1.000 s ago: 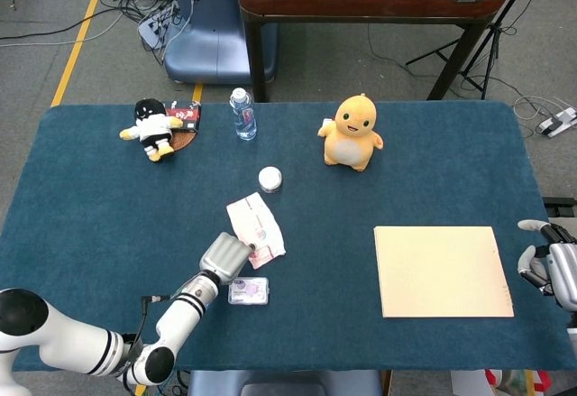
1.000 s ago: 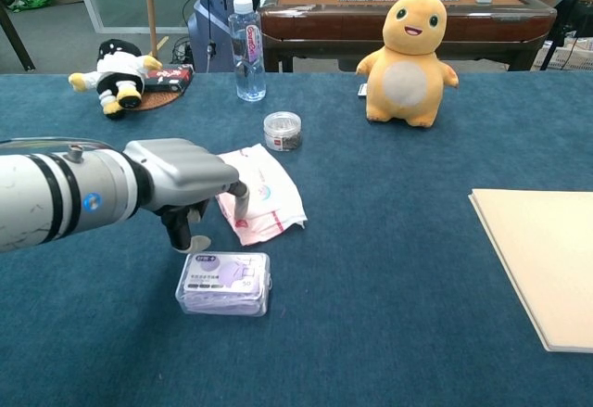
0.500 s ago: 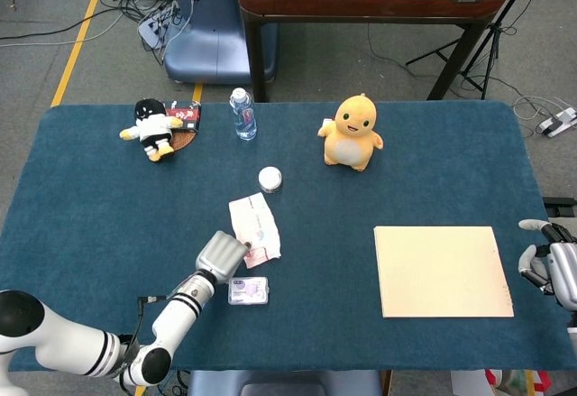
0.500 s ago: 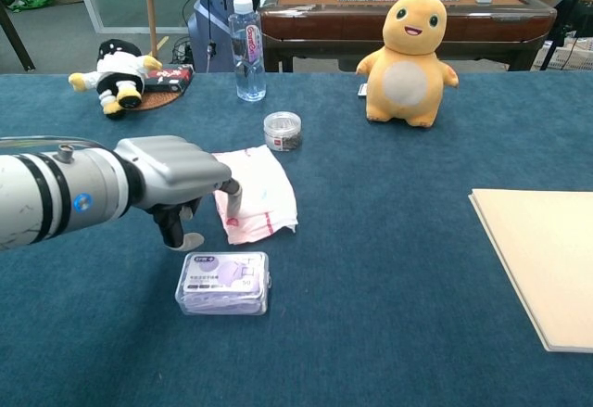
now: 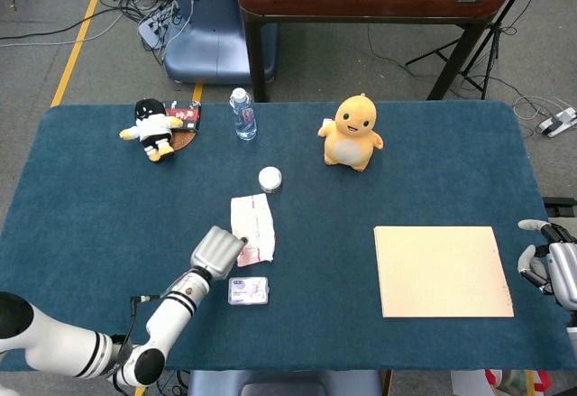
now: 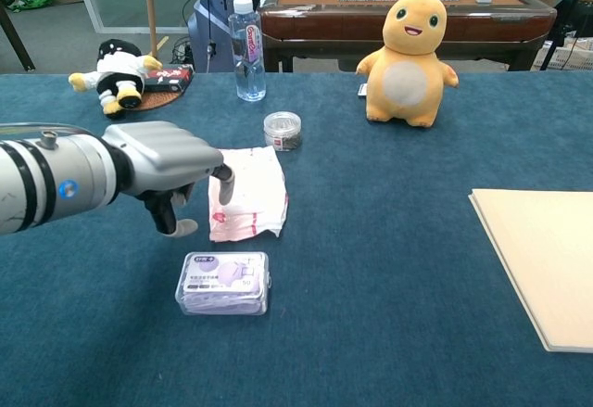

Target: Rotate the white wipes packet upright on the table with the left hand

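The white wipes packet lies flat on the blue table, its long axis now running nearly straight away from me. My left hand sits at the packet's near-left side with its fingers curled in. One fingertip touches the packet's left edge; nothing is held in the hand. My right hand hangs off the table's right edge, away from everything, and holds nothing.
A clear plastic box of purple floss picks lies just in front of the packet. A small round tin stands behind it. Further back are a water bottle, a yellow plush and a black-and-white doll. A tan board lies at right.
My left hand has slid left, dragging the packet's near end with it. The packet has turned from slanted to nearly straight. The right hand has not moved.
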Controlling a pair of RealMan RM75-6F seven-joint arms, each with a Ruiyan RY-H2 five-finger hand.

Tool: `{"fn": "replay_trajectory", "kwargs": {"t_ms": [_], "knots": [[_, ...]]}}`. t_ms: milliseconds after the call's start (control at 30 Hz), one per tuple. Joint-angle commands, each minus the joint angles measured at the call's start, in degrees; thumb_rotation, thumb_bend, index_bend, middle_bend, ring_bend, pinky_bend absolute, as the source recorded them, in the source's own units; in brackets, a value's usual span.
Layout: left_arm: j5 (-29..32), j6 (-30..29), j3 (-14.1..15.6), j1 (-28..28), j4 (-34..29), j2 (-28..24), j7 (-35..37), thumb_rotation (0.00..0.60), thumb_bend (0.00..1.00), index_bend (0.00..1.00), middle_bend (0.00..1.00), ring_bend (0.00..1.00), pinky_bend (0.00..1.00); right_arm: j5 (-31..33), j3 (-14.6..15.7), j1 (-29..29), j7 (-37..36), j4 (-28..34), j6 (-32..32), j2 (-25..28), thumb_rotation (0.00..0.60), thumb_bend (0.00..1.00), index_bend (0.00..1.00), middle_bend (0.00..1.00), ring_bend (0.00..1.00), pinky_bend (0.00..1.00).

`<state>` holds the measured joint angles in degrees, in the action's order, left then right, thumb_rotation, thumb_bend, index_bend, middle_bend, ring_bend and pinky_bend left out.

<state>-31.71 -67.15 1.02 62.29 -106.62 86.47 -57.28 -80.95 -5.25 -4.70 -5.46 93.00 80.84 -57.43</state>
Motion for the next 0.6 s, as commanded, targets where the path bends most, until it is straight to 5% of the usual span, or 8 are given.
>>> {"fn": "replay_trajectory", "kwargs": {"t_ms": [33,267,400,500,600], "knots": [[-1.7,-0.4,-0.5,-0.6,-1.9,-1.9,1.2,0.6,0.39,0.31,1.0,1.0,1.0,0.0,0.0,0.0,0.0,0.0,0.0,0.0,0.6,0.21,0.29,0.3,0.24,0.5],[-6.6,-1.4,1.2,-3.4,-6.2,-8.0,4.4,0.6,0.36,0.28,1.0,0.99,1.0,-0.2,0.1,0.0,0.2,0.1,0.1,-0.1,0.6,0.21,0.29,0.3,0.24,0.5],[-10.7,-0.5,3.5,-6.2,-7.3,-12.3,8.2,0.6,0.3,0.22,0.95,0.87,1.0,-0.1,0.1,-0.1,0.6,0.1,-0.1,-0.2,0.6,0.21,0.29,0.3,0.24,0.5],[-14.9,-0.9,5.5,-8.9,-6.9,-14.8,11.3,0.6,0.27,0.19,0.76,0.72,0.95,0.0,0.1,-0.1,1.1,0.1,-0.2,-0.4,0.6,0.21,0.29,0.3,0.24,0.5],[-19.0,-2.2,7.2,-12.2,-6.3,-16.6,14.7,0.6,0.24,0.18,0.54,0.54,0.77,0.0,0.2,-0.2,1.6,0.2,-0.4,-0.6,0.6,0.21,0.29,0.3,0.24,0.5]]}}
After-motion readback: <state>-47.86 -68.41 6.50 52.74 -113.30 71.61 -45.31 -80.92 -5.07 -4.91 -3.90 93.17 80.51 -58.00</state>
